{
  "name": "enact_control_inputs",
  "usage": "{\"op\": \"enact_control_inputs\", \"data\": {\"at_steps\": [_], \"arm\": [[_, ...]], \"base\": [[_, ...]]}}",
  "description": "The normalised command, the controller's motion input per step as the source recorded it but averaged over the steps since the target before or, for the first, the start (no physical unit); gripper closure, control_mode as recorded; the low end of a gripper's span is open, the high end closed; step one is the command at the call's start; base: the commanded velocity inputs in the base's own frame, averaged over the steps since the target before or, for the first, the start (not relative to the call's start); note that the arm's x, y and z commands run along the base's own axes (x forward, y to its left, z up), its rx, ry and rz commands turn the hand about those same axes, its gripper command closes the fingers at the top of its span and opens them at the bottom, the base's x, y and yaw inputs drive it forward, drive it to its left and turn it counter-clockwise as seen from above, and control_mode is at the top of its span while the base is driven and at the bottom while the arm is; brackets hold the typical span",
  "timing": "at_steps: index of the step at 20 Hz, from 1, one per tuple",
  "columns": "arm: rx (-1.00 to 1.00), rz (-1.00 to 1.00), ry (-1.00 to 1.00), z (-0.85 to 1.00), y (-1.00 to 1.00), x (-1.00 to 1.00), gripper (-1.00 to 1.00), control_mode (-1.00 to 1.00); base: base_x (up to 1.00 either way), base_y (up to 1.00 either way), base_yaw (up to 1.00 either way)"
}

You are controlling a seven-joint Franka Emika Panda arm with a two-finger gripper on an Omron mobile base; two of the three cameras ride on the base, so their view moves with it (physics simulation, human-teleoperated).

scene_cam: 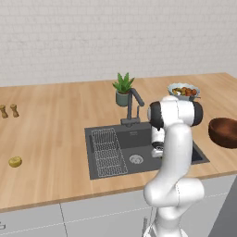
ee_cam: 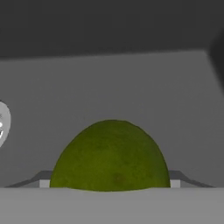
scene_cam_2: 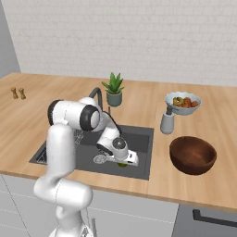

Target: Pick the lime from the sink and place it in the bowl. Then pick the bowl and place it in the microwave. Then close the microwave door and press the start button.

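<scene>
The lime lies on the floor of the dark grey sink, near its right front corner. In the right base view a sliver of the lime shows under the hand. My gripper reaches down into the sink, and its two fingers press against the lime's left and right sides. The reddish-brown wooden bowl stands upright on the counter to the right of the sink and holds nothing; it also sits at the right edge of the left base view. The microwave and its door are out of view.
A wire rack covers the sink's left third and the drain sits mid-basin. Behind the sink rise the faucet and a potted plant. A food bowl and a grey dispenser stand at right. A yellow fruit lies far left.
</scene>
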Motion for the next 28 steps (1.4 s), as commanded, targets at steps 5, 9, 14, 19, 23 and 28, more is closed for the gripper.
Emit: {"op": "enact_control_inputs", "data": {"at_steps": [5, 9, 14, 19, 23, 28], "arm": [[0.01, 0.0, -0.11, 1.0, 0.0, -0.55, 1.0, -1.0], [0.07, 0.0, -0.09, 1.0, -0.09, -0.27, 1.0, -1.0], [0.09, 0.0, -0.18, 1.0, -0.05, -0.03, 1.0, -1.0], [0.08, 0.0, -0.02, 1.0, -0.19, 0.0, 1.0, -1.0], [0.04, 0.0, 0.0, 1.0, -0.16, -0.01, 1.0, -1.0], [0.0, 0.0, 0.04, 1.0, -0.1, 0.0, 1.0, -1.0]], "base": [[0.0, 0.0, 0.0], [0.0, 0.0, 0.0], [0.0, 0.0, 0.0], [0.0, 0.0, 0.0], [0.0, 0.0, 0.0], [0.0, 0.0, 0.0]]}}
